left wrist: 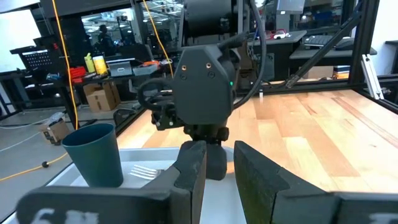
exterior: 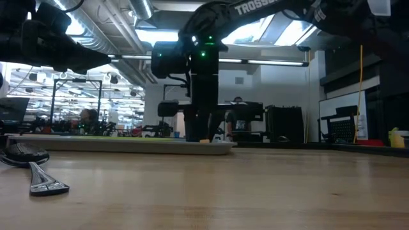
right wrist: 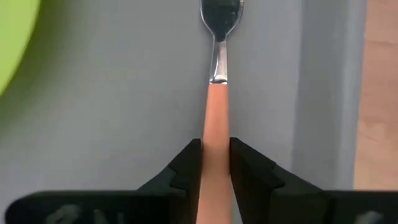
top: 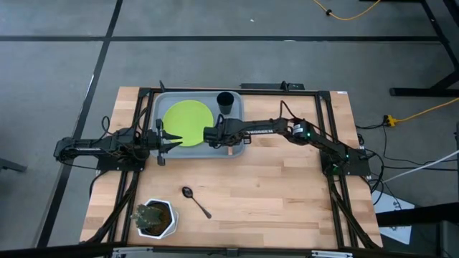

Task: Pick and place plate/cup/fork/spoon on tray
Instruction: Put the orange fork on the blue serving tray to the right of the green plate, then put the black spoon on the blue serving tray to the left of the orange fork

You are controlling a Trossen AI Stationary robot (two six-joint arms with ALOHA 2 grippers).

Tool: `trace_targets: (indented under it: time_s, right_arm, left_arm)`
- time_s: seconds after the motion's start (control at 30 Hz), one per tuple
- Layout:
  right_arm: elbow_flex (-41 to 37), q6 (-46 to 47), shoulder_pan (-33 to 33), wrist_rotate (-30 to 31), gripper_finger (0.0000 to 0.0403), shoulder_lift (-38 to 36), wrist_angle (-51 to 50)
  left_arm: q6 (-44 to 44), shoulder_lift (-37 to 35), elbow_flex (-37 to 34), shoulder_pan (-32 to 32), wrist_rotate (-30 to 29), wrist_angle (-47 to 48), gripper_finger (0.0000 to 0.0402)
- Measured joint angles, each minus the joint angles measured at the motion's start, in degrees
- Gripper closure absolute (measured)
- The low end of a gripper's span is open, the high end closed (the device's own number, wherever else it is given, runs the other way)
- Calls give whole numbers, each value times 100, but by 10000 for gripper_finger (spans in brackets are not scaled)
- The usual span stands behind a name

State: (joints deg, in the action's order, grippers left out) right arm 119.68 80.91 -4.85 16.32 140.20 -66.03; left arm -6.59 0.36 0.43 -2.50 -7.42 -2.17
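The light grey-blue tray [top: 237, 147] lies at the table's far left. The lime-green plate [top: 188, 122] lies in it, and the dark cup [top: 225, 102] stands in its far right corner. My right gripper [top: 214, 135] is over the tray, right of the plate, shut on the orange-handled fork [right wrist: 217, 112]. My left gripper [top: 169, 140] is open and empty at the tray's left rim. The dark spoon [top: 195, 201] lies on the wood nearer the front; it also shows in the low view [exterior: 38, 176]. My right gripper pinches the fork's orange handle [right wrist: 217, 146] between its two fingers [right wrist: 186, 163]. It comes from the table's right, slanting down, and the fork runs straight ahead along the fingers. The tines [left wrist: 144, 171] are low over the tray floor; I cannot tell whether they touch it.
A white hexagonal pot with a plant [top: 155, 218] stands at the front left. Black frame rails run along the table's left and right sides. Bare wood lies across the front and right of the table.
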Motion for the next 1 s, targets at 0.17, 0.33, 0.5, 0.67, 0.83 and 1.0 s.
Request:
trace_targets:
  time_s: [0.17, 0.33, 0.5, 0.67, 0.83, 1.0]
  right_arm:
    - [0, -42, -16, 258, 324, 0, 19]
    - [0, -56, -67, 316, 323, 0, 17]
    - [0, -174, -98, 436, 323, 0, 22]
    - [0, -186, -104, 430, 320, 0, 69]
    - [0, -189, -104, 458, 290, 0, 71]
    - [0, -189, -104, 458, 272, 0, 71]
  left_arm:
    - [2, 1, -1, 1, 1, 1, 325]
    - [2, 0, -1, 1, 0, 1, 325]
    - [2, 0, 0, 2, 0, 0, 325]
    - [2, 2, 0, 0, 0, 0, 325]
    - [2, 1, -1, 0, 1, 0, 325]
    - [2, 2, -1, 2, 0, 1, 325]
